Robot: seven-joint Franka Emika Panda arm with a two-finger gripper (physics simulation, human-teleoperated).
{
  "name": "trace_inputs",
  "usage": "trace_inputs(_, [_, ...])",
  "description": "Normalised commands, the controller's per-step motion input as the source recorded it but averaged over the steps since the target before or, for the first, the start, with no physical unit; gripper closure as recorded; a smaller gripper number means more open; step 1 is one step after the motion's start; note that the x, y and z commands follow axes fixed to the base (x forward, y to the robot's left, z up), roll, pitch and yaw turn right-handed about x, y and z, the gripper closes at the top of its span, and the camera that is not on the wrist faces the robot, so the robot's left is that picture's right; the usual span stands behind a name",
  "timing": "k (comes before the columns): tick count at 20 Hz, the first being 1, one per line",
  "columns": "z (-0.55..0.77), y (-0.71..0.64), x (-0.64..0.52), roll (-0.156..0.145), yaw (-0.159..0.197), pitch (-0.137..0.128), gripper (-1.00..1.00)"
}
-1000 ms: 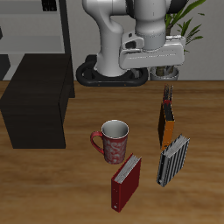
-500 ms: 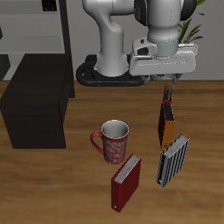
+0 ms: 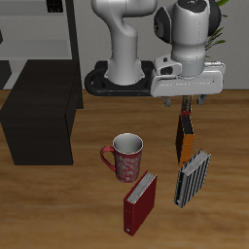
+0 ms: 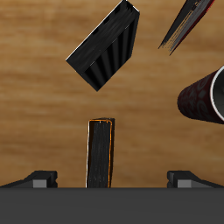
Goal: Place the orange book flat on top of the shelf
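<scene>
Orange book (image 3: 183, 139): standing upright on the table, directly beneath the gripper (image 3: 185, 103).
Gripper: hovering above the book with fingers spread apart, gripping nothing.
Shelf (image 3: 41, 119): sitting well apart from the book, past the mug (image 3: 125, 157).
Neighbours: a black striped book (image 3: 193, 177) is standing just beside the orange book, nearer the front edge; a red book (image 3: 140, 202) is standing near it.
Wrist view: showing the orange book (image 4: 101, 153) from above between both fingertips, the striped book (image 4: 108, 45) beyond it; the shelf is showing only in the exterior view.
</scene>
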Motion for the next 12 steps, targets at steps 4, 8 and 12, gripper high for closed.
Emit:
trace_inputs(4, [-0.32, 0.06, 0.05, -0.019, 0.038, -0.037, -1.00])
trace_inputs(8, [-0.20, 0.01, 0.01, -0.016, 0.034, -0.032, -1.00])
trace_inputs(12, [-0.15, 0.04, 0.02, -0.020, 0.048, -0.035, -1.00])
